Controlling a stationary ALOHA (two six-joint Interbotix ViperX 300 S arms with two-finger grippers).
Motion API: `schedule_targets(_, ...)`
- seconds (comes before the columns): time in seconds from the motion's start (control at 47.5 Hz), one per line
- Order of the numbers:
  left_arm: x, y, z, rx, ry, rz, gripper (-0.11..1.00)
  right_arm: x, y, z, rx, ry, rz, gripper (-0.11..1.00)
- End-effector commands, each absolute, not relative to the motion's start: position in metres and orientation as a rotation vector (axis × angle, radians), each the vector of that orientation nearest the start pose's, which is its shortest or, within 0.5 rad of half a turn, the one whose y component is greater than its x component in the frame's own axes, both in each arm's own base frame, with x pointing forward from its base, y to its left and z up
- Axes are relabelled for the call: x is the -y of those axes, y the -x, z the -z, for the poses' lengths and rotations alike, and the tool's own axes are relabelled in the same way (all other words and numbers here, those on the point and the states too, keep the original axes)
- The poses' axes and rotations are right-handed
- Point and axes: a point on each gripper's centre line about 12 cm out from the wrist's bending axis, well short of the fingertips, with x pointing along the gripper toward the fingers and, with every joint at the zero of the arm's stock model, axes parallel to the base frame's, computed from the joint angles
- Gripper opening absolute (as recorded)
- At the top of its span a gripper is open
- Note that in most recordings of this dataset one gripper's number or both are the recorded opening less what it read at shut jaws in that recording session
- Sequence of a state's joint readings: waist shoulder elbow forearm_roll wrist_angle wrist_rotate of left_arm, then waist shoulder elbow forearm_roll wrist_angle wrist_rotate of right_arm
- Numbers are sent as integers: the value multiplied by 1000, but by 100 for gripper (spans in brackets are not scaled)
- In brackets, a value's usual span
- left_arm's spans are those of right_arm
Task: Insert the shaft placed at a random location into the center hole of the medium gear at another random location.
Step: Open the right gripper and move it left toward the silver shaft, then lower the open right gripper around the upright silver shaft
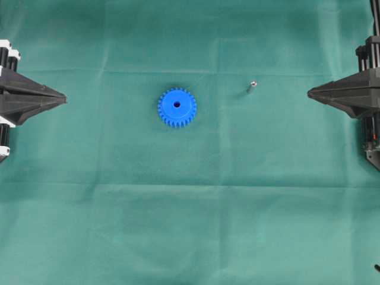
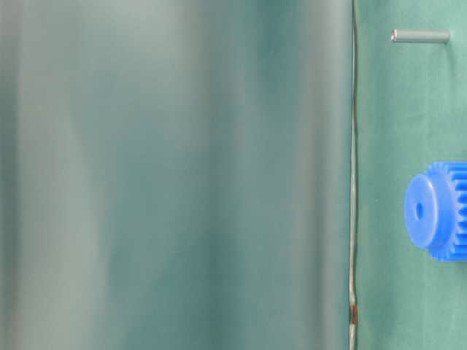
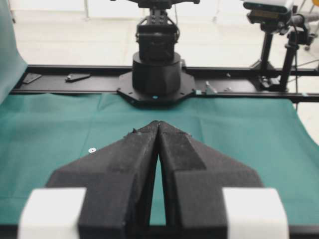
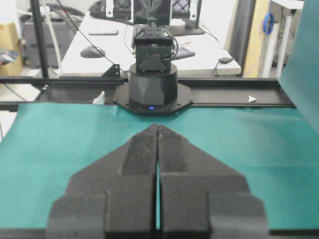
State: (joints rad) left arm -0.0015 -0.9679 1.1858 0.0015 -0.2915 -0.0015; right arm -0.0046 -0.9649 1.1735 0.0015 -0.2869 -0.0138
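Observation:
The medium gear [image 1: 177, 107] is a bright blue toothed wheel lying flat near the middle of the green cloth, its dark center hole [image 1: 177, 104] facing up. The table-level view shows the gear [image 2: 438, 211] and its center hole [image 2: 419, 210] at the right edge. The shaft [image 1: 251, 87], a tiny silvery pin, stands upright on the cloth to the gear's right, and in the table-level view the shaft [image 2: 419, 36] is at the top right. My left gripper [image 1: 64, 99] is shut and empty at the left edge. My right gripper [image 1: 309, 93] is shut and empty at the right edge, nearer the shaft.
Green cloth [image 1: 190, 225] covers the whole table. The opposite arm's black base [image 3: 156, 74] stands at the cloth's far edge in the left wrist view, and the other base [image 4: 152, 89] in the right wrist view. A blurred green fold [image 2: 175, 175] fills most of the table-level view.

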Motion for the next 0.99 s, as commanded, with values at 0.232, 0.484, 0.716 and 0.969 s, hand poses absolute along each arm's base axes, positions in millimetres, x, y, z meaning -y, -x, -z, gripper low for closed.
schedule_targets(0.232, 2, -200, -301, 89, -15, 12, 0, 7, -201, -296, 61, 9, 33, 1)
schedule_targets(0.484, 2, -200, -300, 80, -13, 12, 0, 19, -210, -282, -2, 6, 90, 0)
schedule_targets(0.716, 2, -201, -299, 75, -13, 12, 0, 33, -225, -253, -120, -5, 147, 21)
schedule_targets(0.969, 2, -201, -298, 69, -13, 12, 0, 50, -247, -211, -277, -21, 201, 89)
